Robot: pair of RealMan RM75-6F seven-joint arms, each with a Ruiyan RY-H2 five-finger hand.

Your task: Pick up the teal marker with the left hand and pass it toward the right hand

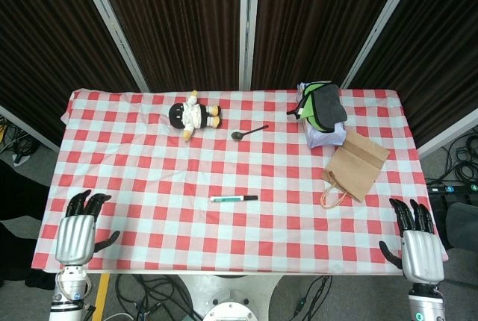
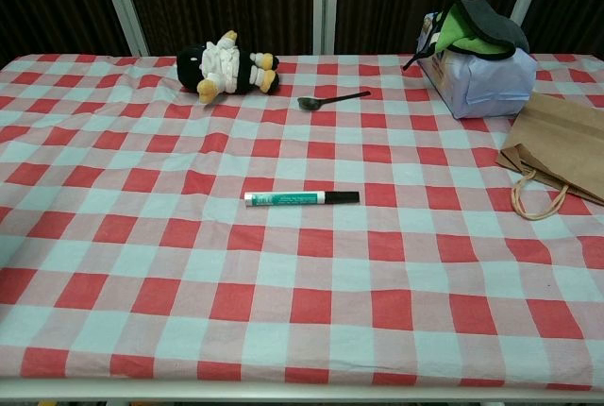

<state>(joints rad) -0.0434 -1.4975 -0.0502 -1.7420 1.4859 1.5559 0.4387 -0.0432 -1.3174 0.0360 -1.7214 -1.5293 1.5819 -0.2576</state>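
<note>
The teal marker [image 1: 233, 198] [image 2: 300, 198] lies flat on the red-and-white checked cloth near the table's middle front, its black cap pointing right. In the head view my left hand [image 1: 78, 230] hovers at the front left corner, fingers apart and holding nothing, well left of the marker. At the front right corner my right hand [image 1: 417, 240] is likewise spread and holding nothing. Neither hand shows in the chest view.
A black-and-white plush toy [image 1: 193, 116] [image 2: 225, 66] lies at the back left. A dark spoon [image 1: 249, 132] [image 2: 330, 99] rests behind the marker. A wrapped package with green and grey cloth [image 1: 321, 112] [image 2: 477, 52] and a brown paper bag [image 1: 354, 166] [image 2: 562, 156] sit at the right.
</note>
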